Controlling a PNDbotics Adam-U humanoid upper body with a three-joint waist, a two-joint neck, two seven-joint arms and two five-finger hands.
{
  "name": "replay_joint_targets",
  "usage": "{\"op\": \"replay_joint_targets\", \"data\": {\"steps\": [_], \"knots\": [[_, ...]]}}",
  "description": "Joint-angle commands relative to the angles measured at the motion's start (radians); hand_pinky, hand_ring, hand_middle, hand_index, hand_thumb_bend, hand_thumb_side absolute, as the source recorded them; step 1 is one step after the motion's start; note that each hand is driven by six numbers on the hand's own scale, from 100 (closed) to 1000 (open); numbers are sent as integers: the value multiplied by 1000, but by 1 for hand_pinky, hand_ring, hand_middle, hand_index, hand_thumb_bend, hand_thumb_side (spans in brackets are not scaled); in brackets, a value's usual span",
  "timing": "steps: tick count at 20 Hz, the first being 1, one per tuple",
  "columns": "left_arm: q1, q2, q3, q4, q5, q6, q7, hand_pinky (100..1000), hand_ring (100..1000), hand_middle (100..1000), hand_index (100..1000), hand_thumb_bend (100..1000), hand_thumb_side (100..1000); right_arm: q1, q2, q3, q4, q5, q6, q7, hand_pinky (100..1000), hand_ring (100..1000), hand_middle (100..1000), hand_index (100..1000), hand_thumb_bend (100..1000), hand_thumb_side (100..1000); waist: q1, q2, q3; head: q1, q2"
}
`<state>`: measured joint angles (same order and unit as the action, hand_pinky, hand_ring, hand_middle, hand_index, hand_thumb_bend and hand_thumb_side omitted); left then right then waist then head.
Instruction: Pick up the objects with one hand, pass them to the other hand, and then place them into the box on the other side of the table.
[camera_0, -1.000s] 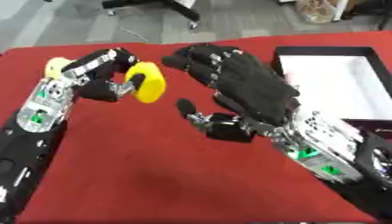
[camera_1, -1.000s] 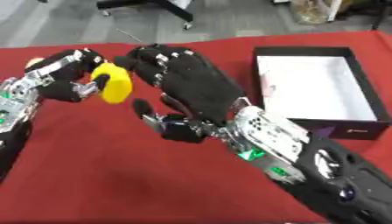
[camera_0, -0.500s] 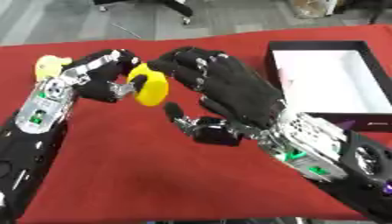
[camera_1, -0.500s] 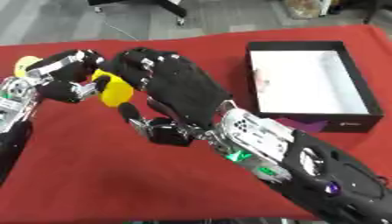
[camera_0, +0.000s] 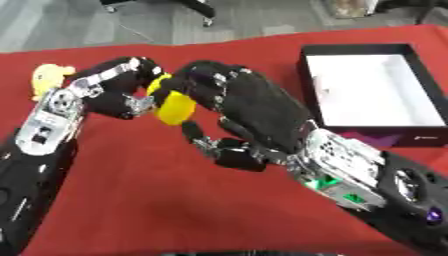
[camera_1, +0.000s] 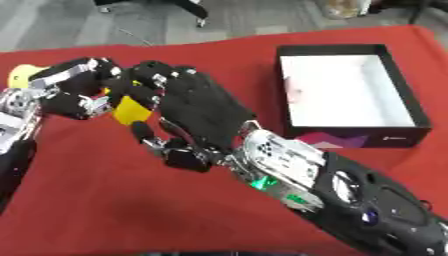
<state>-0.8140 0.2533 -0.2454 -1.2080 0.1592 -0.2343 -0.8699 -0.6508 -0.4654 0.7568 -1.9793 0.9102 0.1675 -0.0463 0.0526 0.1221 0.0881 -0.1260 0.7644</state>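
Note:
A yellow rounded object (camera_0: 176, 107) is held above the red table (camera_0: 131, 200), with my left hand (camera_0: 112, 96) curled round its left side. My right hand (camera_0: 255, 111) comes in from the lower right, palm toward the object. Its bent fingers lie over the object's top and right side, and its thumb (camera_0: 194, 136) sticks out below. The black box (camera_0: 359, 48) with a white inside stands at the right of the table, apart from both hands.
A second yellow thing (camera_0: 46, 76) lies on the cloth at the far left, behind my left arm. A small pinkish mark (camera_1: 292, 95) shows on the box's white floor. Grey floor and chair legs lie beyond the table's far edge.
My left hand has brought the yellow object to my right hand, whose fingers now lie against it. My left hand still holds the object. The view has also shifted.

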Motion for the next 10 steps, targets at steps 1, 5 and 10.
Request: {"op": "replay_joint_targets", "data": {"steps": [1,5,10], "knots": [[-25,9,-1,-31,23,2,-24,548,411,324,427,100,318,-9,-6,-3,-21,10,12,-3,561,843,776,877,100,112,-2,-10,2,-5,6],[-24,13,-9,-47,40,18,-36,549,412,325,427,100,318,-5,-7,2,-21,22,24,-1,561,842,776,876,100,100,-2,-9,3,-6,6],[-15,30,-14,-70,57,31,-37,551,415,323,425,100,314,1,-9,6,-21,43,42,-2,561,827,776,889,100,100,-1,-8,3,-7,6]]}}
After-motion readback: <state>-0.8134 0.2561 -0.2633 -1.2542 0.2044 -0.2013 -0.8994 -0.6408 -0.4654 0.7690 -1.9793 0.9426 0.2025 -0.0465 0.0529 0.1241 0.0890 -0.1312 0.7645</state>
